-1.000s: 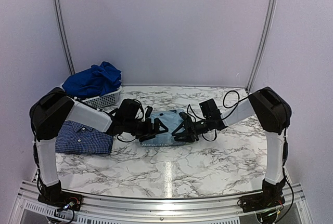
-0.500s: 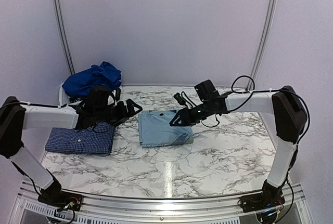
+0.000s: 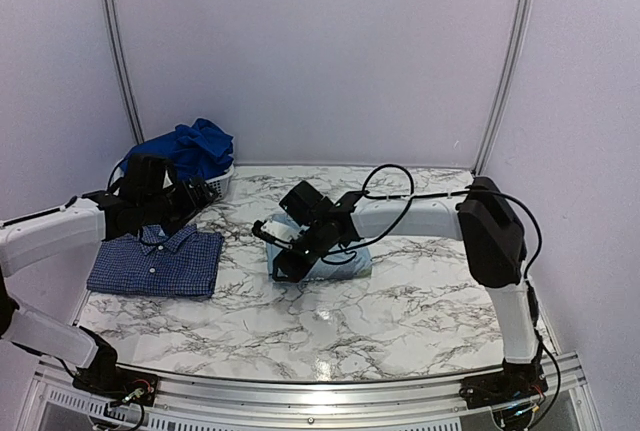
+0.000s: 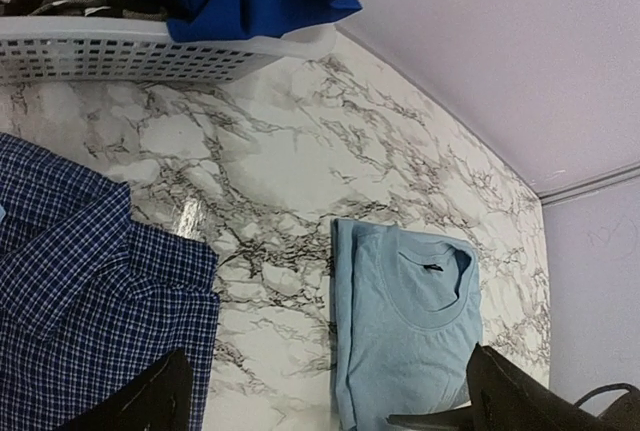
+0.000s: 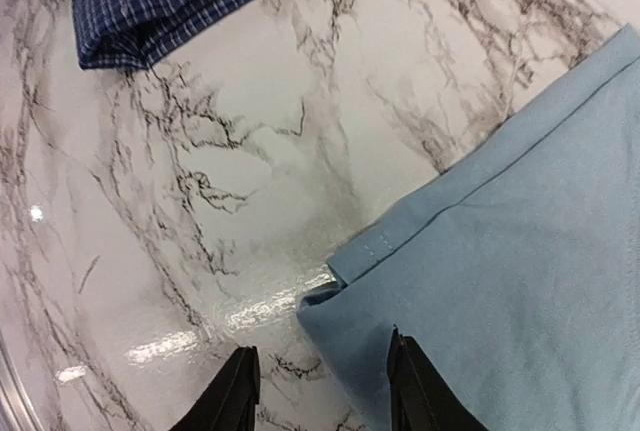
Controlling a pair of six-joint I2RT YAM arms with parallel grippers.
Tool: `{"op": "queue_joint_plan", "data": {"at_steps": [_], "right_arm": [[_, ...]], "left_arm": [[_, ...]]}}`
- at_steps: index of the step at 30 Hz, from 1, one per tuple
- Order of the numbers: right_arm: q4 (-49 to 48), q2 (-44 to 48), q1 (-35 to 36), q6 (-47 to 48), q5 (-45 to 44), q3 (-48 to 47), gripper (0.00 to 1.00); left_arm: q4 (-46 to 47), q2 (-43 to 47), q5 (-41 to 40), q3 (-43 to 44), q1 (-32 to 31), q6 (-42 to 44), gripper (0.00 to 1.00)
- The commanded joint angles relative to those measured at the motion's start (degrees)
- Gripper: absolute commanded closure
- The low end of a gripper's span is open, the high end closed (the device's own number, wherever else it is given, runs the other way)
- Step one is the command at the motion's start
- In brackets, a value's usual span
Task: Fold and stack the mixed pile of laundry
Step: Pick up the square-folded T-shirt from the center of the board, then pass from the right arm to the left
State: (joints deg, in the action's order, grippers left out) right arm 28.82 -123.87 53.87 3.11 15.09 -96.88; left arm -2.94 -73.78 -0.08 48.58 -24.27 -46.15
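On marble surface (image 3: 400, 301), roughly halfway: check shirt (image 3: 155, 263), pale T-shirt (image 4: 405, 341) folded yet unstacked, royal blue clothes (image 3: 185, 151) unfolded upper left; left hand (image 3: 200, 193) spread, right hand (image 5: 320, 351) closing.

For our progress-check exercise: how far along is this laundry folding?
Done: the navy check shirt and pale blue T-shirt lie folded but apart. In hand: the closing right gripper is at the T-shirt's corner. Left: stacking them, and the royal blue clothes heaped in the basket.
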Motion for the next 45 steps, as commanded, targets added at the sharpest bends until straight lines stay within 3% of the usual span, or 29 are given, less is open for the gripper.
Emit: {"op": "queue_joint_plan", "data": {"at_steps": [1, 6, 13, 19, 26, 45], "right_arm": [[5.14, -4.3, 2.27, 2.74, -4.55, -4.04, 0.61], [6.06, -8.4, 4.14, 2.74, -7.88, -5.29, 0.65], [6.62, -6.95, 4.16, 1.92, -10.24, -6.26, 1.0], [-0.33, 1.12, 1.12, -2.26, -4.01, -4.35, 1.0], [-5.31, 3.88, -0.94, -6.43, 0.48, -1.04, 1.0], [-8.53, 3.0, 1.08, -9.07, 2.17, -2.14, 1.0]], "left_arm": [[-7.29, 0.87, -1.84, -1.17, 1.42, -3.31, 0.01], [-6.95, -0.03, -1.16, -2.66, 2.08, -5.94, 0.01], [-4.39, -4.23, 4.4, -3.68, 2.04, -7.0, 0.01], [3.8, -8.69, 10.93, -2.37, -1.46, -6.88, 0.01], [13.97, -14.87, 13.27, -1.99, -4.6, -15.81, 0.01], [21.18, -33.84, 16.43, 6.98, -8.22, -25.25, 0.01]]}}
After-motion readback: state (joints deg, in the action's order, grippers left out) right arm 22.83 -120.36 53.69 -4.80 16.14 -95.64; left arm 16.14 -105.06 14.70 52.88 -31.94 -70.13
